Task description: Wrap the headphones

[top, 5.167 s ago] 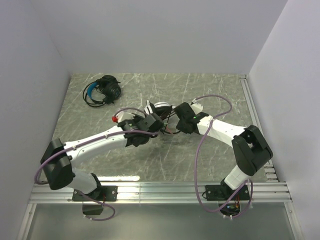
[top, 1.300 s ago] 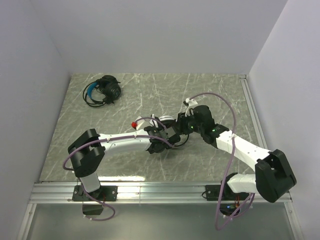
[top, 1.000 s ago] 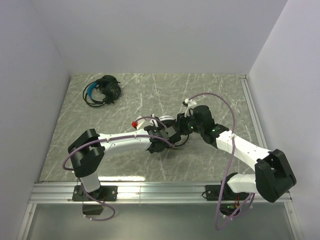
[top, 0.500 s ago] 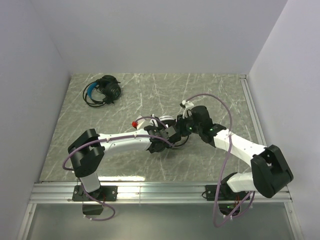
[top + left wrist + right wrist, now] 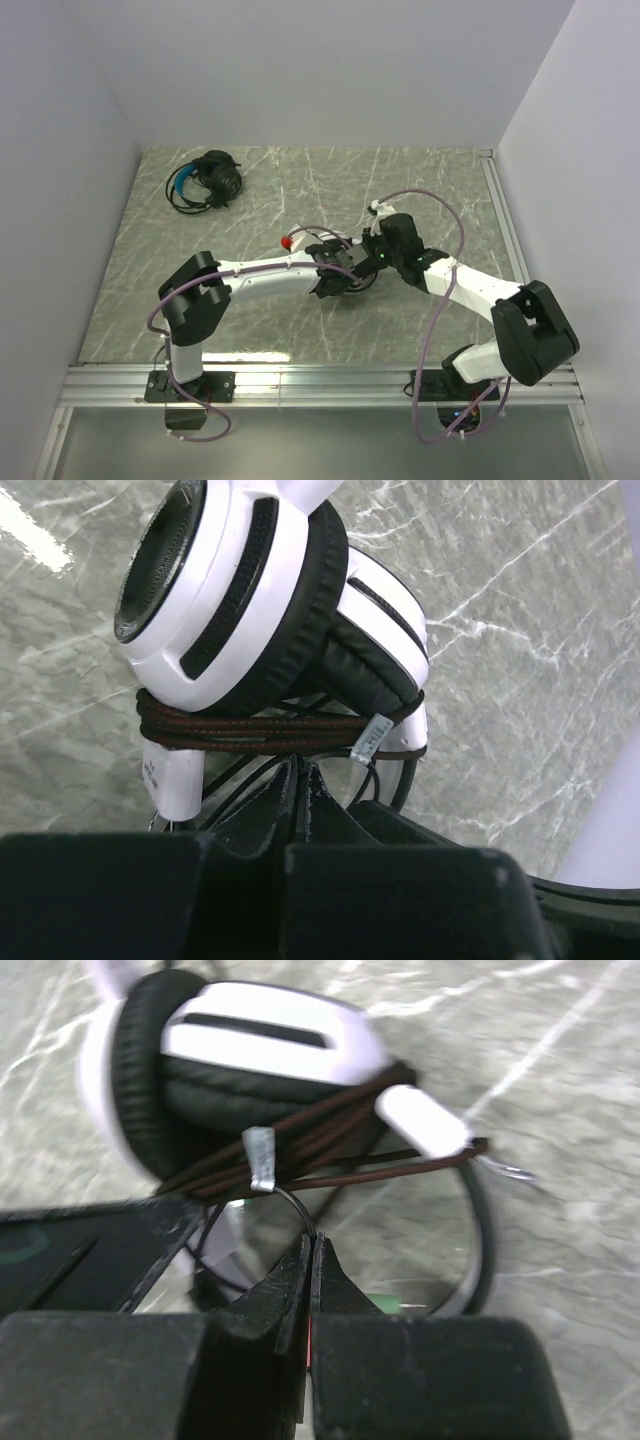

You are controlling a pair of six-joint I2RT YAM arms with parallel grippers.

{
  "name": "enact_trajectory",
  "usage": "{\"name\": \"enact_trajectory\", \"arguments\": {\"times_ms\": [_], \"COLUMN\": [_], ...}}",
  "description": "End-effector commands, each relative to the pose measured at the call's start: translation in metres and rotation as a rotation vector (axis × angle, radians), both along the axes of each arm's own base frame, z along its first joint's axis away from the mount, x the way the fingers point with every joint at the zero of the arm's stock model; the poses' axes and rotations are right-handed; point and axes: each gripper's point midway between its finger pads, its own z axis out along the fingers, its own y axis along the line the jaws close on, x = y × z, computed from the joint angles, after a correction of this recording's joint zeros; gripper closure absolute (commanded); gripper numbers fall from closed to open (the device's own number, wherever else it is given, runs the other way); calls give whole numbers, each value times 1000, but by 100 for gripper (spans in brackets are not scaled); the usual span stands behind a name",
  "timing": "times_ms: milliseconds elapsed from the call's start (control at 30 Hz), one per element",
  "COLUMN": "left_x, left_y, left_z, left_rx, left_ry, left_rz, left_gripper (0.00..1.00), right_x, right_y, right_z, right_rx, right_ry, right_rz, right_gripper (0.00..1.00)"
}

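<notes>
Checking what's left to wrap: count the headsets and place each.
2. The black headset lies far left on the table; the white headset sits mid-table. None seems hidden.

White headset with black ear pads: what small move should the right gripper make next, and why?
Probably the right gripper, shut on a thin black cable loop, should tuck it under the braided coils around the white headset; it hangs loose.

**Two headsets, one bundled, one apart**

The white headphones (image 5: 270, 610) have their black-padded ear cups folded together, and a dark braided cable (image 5: 260, 730) is looped several times around them. The black headphones (image 5: 205, 182), blue-banded, lie at the desk's (image 5: 430, 180) far left, with their lead seemingly coiled alongside.
</notes>
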Motion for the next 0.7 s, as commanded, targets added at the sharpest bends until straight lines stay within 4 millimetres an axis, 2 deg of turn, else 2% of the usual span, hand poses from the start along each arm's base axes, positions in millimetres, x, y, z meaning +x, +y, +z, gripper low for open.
{"name": "enact_trajectory", "arguments": {"times_ms": [0,100,267,367,533,667], "left_x": [15,17,20,22,20,21], "left_y": [-20,-23,-26,-30,-36,-39], "left_z": [13,9,14,16,2,-2], "left_rx": [-260,-248,-233,-228,-191,-221], "left_ry": [-50,-45,-73,-71,8,39], "left_rz": [190,190,164,144,113,98], "left_gripper": [100,100,100,100,100,100], "right_x": [22,24,26,26,22,24], "right_y": [-15,-19,-22,-22,-23,-26], "right_z": [-5,-13,-17,-28,-50,-49], "right_rx": [-11,-28,-36,-47,-60,-59], "right_ry": [-37,-17,2,38,128,131], "right_rz": [-112,-141,-172,-185,-203,-221], "right_gripper": [100,100,100,100,100,100]}}
